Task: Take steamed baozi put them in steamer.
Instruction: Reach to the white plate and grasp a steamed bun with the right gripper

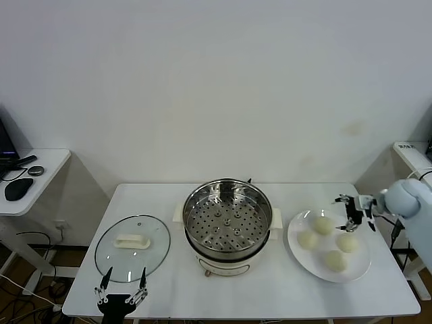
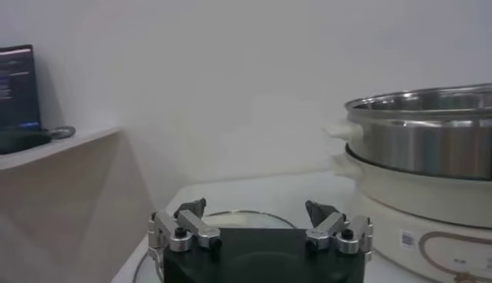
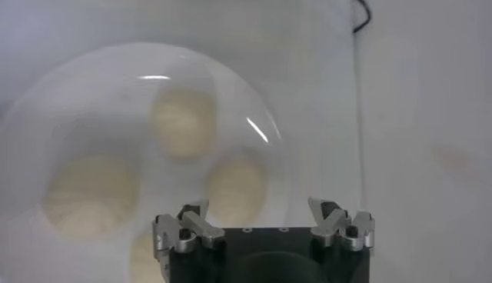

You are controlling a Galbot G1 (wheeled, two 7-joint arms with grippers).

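Note:
The steamer (image 1: 228, 223), a shiny steel pot with a perforated floor on a cream base, stands empty at the table's middle. It also shows in the left wrist view (image 2: 423, 146). Several cream-white baozi (image 1: 324, 225) lie on a round white plate (image 1: 302, 260) to its right. My right gripper (image 1: 354, 212) hovers open above the plate's far right edge. In the right wrist view the baozi (image 3: 237, 188) lie on the plate (image 3: 92, 100) below the open gripper (image 3: 261, 209). My left gripper (image 1: 121, 285) is open and empty at the table's front left, and also shows in the left wrist view (image 2: 257, 209).
A flat glass lid (image 1: 132, 246) with a white handle lies left of the steamer, just beyond my left gripper. A side table (image 1: 40, 165) with dark items stands far left. Another white surface (image 1: 412, 152) is at the right edge.

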